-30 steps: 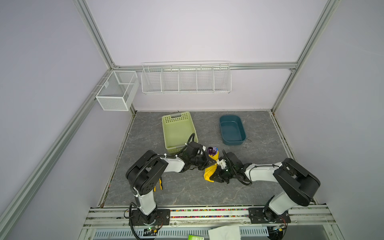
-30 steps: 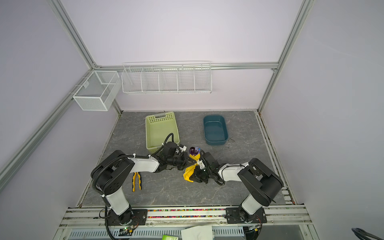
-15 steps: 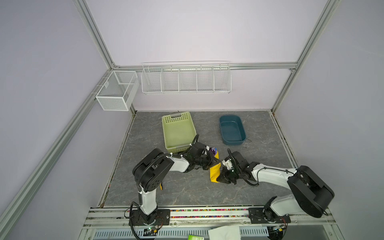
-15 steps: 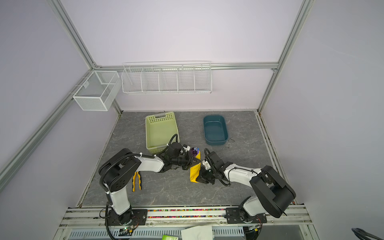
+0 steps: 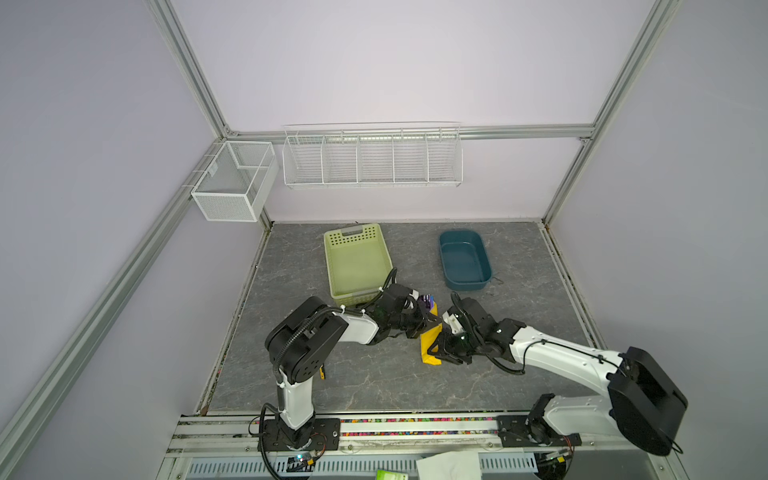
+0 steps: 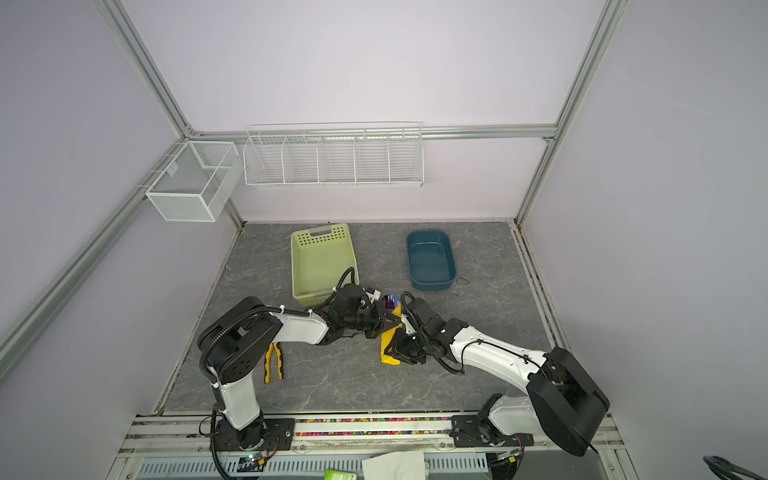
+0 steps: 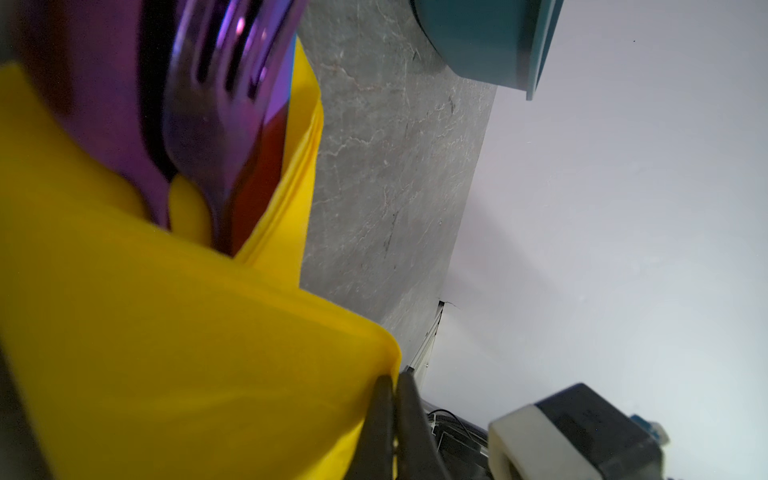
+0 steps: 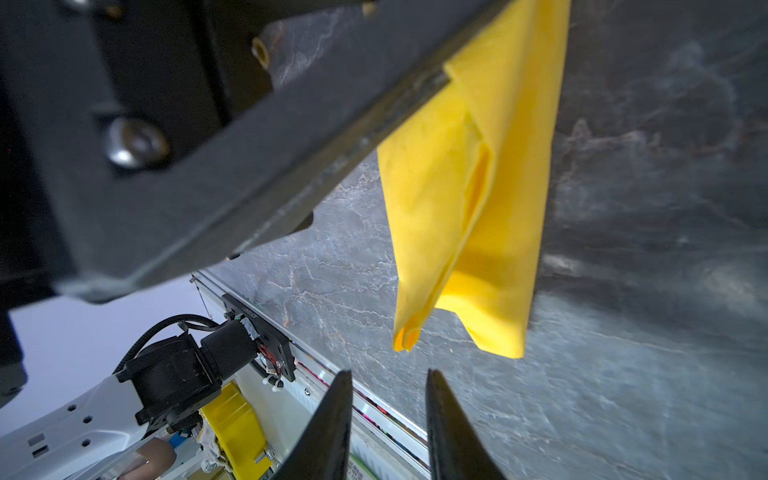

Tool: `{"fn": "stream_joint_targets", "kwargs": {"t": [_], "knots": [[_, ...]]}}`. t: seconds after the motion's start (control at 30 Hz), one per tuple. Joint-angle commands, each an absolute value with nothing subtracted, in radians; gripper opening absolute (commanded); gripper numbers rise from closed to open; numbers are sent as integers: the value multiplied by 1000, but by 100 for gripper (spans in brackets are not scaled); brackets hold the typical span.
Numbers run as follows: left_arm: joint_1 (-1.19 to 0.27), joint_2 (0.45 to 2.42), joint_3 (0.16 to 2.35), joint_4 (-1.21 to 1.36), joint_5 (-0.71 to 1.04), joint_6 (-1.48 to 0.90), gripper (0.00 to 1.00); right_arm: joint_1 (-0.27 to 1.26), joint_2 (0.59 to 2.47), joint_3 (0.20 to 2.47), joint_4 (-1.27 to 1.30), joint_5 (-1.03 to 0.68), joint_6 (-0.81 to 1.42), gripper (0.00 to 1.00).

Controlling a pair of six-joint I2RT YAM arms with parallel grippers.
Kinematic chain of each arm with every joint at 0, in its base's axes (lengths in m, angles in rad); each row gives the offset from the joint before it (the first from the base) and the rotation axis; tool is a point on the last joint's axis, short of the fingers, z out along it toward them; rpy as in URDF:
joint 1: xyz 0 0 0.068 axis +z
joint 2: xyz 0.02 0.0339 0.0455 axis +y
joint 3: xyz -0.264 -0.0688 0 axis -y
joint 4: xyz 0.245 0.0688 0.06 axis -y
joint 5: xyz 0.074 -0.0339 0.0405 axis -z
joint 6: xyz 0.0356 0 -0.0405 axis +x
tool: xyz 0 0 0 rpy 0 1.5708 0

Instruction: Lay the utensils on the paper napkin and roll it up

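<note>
1. While the left gripper (image 7: 395, 380) pinches a fold of the yellow paper napkin (image 7: 166, 353), its jaws are pressed together.
2. Purple fork (image 7: 220, 124) and spoon (image 7: 95, 104) heads poke from the wrap.
3. Right gripper (image 8: 388, 376): jaws apart, empty, just short of the napkin's hanging tip.
4. Bundle is mid-table, near the green basket (image 5: 357, 262).

Pale lilac walls (image 5: 395, 62) enclose a grey marbled floor (image 5: 374, 382).
</note>
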State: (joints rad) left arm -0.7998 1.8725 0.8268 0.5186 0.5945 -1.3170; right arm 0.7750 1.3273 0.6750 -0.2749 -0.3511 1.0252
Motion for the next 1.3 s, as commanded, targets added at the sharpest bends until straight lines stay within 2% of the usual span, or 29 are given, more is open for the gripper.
{"fn": "stream_joint_targets", "kwargs": {"t": [0.0, 0.13, 0.47, 0.6, 0.77, 0.97, 1.07, 1.27], "knots": [[-805, 1893, 839, 549, 583, -1341, 0, 784, 1380, 697, -265, -346, 1042, 33], [-805, 1893, 834, 553, 580, -1344, 0, 791, 1422, 721, -244, -350, 1036, 29], [-803, 1886, 825, 556, 578, -1345, 0, 786, 1414, 719, -320, -307, 999, 9], [-789, 1863, 835, 525, 580, -1311, 8, 772, 1406, 683, -308, -309, 998, 7], [-755, 1798, 909, 285, 565, -1146, 17, 760, 1406, 652, -287, -318, 1000, 7], [-718, 1799, 1083, -36, 548, -907, 20, 754, 1408, 634, -268, -332, 999, 7], [-718, 1846, 1199, -198, 544, -786, 18, 753, 1407, 628, -262, -334, 1000, 7], [-730, 1949, 1403, -459, 518, -597, 6, 747, 1408, 620, -252, -334, 1003, 7]]}}
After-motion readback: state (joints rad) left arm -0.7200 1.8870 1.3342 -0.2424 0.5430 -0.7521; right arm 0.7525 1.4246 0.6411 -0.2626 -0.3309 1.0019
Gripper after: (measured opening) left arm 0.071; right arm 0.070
